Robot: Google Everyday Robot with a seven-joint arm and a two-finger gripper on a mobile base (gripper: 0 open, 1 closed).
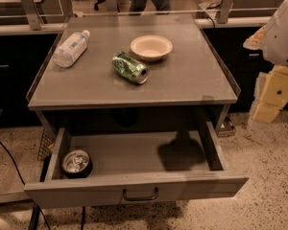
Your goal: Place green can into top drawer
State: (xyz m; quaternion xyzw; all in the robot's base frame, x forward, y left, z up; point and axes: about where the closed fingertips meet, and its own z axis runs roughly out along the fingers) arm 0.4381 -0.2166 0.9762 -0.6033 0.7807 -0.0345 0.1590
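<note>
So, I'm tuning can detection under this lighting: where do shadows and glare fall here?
Camera view: dim, warm light overall. Camera view: a dark shadow on the top drawer's floor, right of centre. Camera view: glints along the green can's dented side; the black can sits in the drawer's darker front-left corner. Camera view: the pincer hangs at the right edge, beside the table.

Neither the green can (129,67) nor the bottle (71,48) shows legible text. The gripper (269,102) hangs at the far right, beside the table (192,87).
</note>
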